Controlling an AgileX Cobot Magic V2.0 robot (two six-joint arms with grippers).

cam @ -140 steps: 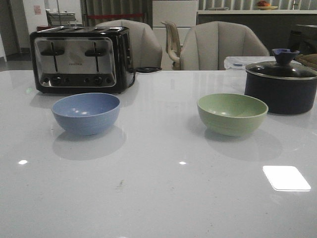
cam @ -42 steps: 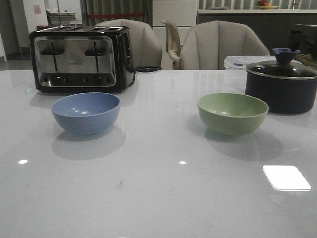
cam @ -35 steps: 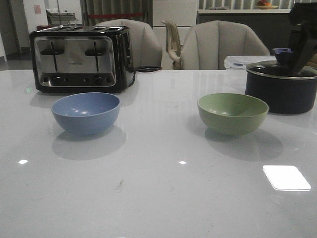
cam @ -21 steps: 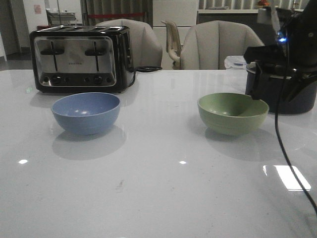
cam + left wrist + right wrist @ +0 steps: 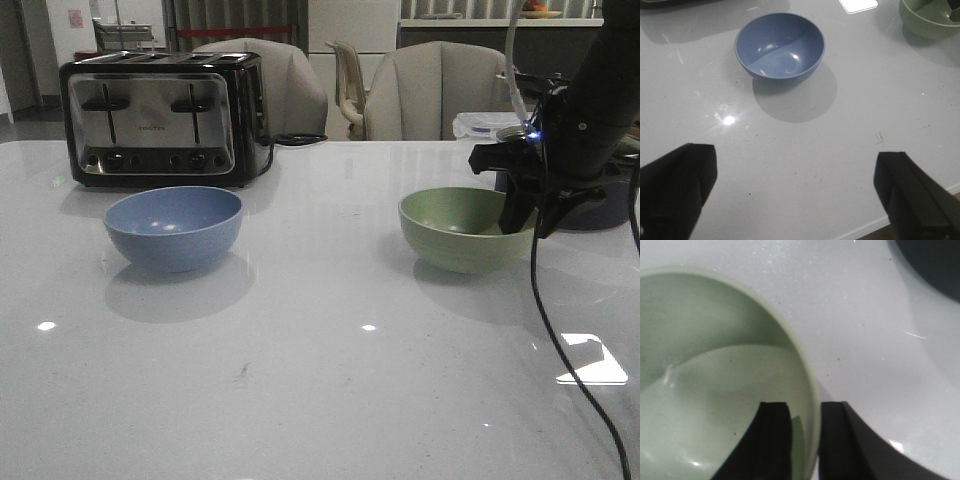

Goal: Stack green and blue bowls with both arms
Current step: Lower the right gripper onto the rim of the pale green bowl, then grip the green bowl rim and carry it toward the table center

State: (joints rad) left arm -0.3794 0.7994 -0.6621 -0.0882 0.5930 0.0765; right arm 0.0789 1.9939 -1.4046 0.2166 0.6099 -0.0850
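My right gripper [image 5: 802, 440] straddles the rim of the green bowl [image 5: 462, 228] — one finger [image 5: 774, 440] inside the bowl, the other outside on the side toward the dark pot [image 5: 590, 205]. Gap between the fingers is narrow, with the rim wall sitting in it. I can't tell from the right wrist view whether the pads are actually touching the wall, so grip is unconfirmed. The finger bodies are cut off at the frame edge there.

In the front view my right arm [image 5: 590, 95] blocks the bowl's far-right edge and most of the pot; only a bit of the pot's dark side shows past the arm. A thin black cable [image 5: 560, 330] hangs off the arm and runs down out of frame. A small blue light [image 5: 538, 136] shows on the wrist.

My left gripper [image 5: 795, 192] is spread wide, nothing between the fingers, hovering above the white table [image 5: 320, 380]. Only the two finger bodies show, both cropped. The blue bowl [image 5: 780, 47] sits ahead of it, well apart, upright and empty. The green bowl is partly cut off in a corner of that view.

Toaster [image 5: 165, 120] stands behind the blue bowl, away from both grippers. My left arm isn't visible in the front view.
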